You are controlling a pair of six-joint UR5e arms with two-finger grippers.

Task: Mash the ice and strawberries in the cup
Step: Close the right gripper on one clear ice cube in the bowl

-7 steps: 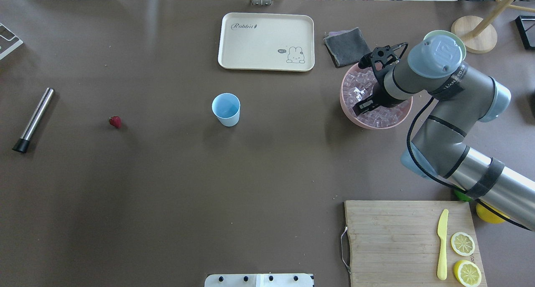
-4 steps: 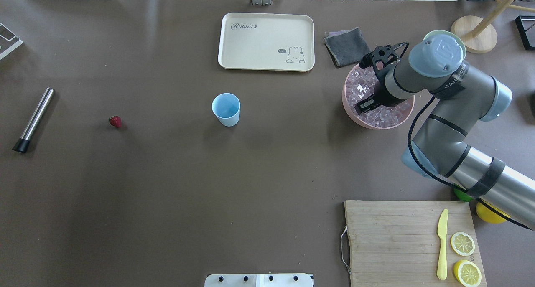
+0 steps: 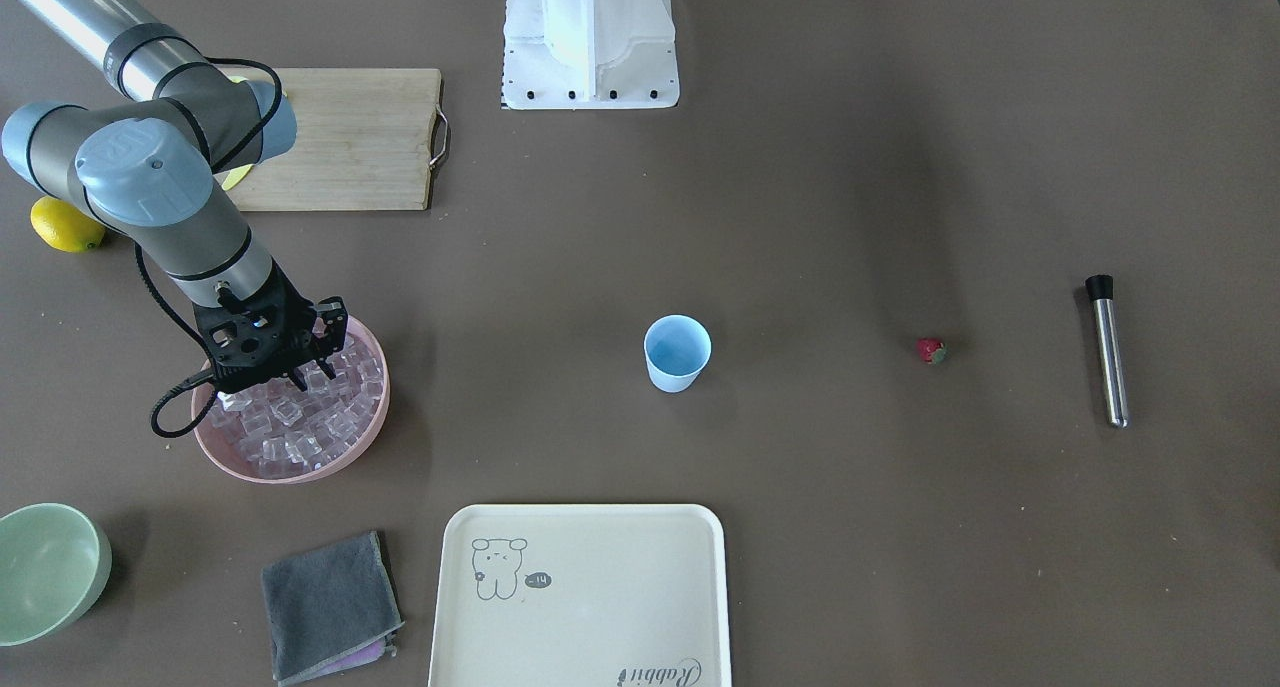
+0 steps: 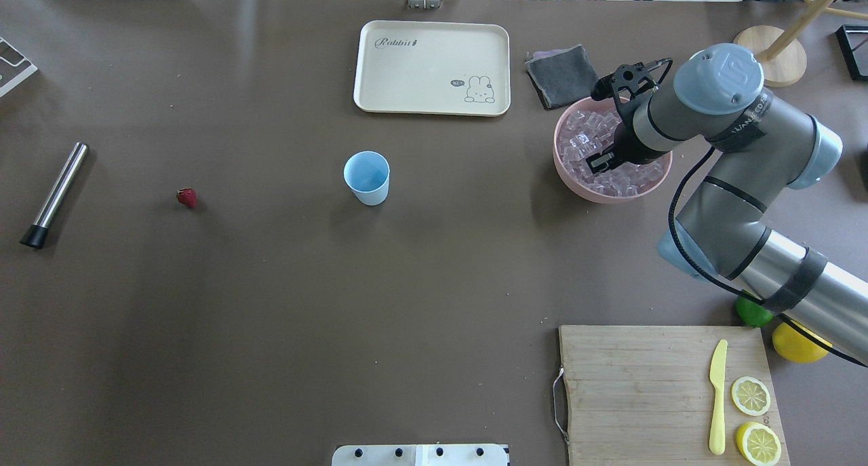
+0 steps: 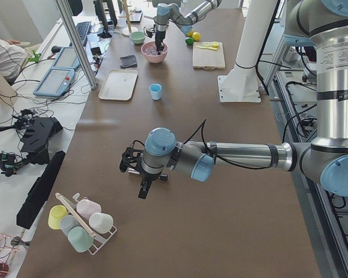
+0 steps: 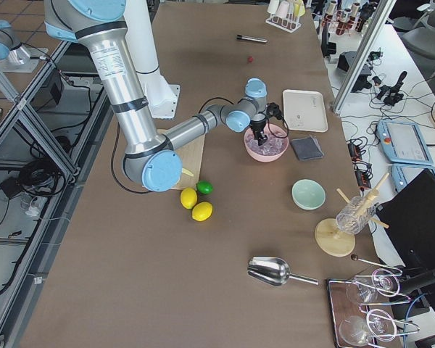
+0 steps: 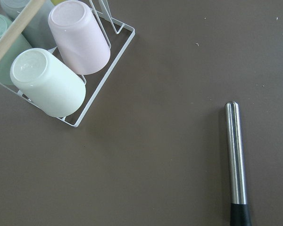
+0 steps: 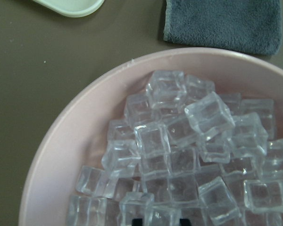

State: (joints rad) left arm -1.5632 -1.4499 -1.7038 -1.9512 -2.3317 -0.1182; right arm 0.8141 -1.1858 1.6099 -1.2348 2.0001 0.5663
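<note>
The light blue cup stands upright mid-table, and nothing shows inside it. The small red strawberry lies on the table to its left. The clear ice cubes fill a wide pink bowl. My right gripper reaches down into the ice. In the right wrist view its fingertips stand narrowly apart with one ice cube between them. My left gripper hovers over the table's left end near a steel muddler. The left gripper is open.
A cream tray and a grey cloth lie at the far side. A cutting board with a yellow knife and lemon slices is near right. A lime and lemon lie beside it. A rack of cups stands by the muddler.
My right arm has moved slightly toward the far side of the table, with the gripper still in the ice. The pink bowl has shifted slightly the same way. Cup and strawberry have not moved.
</note>
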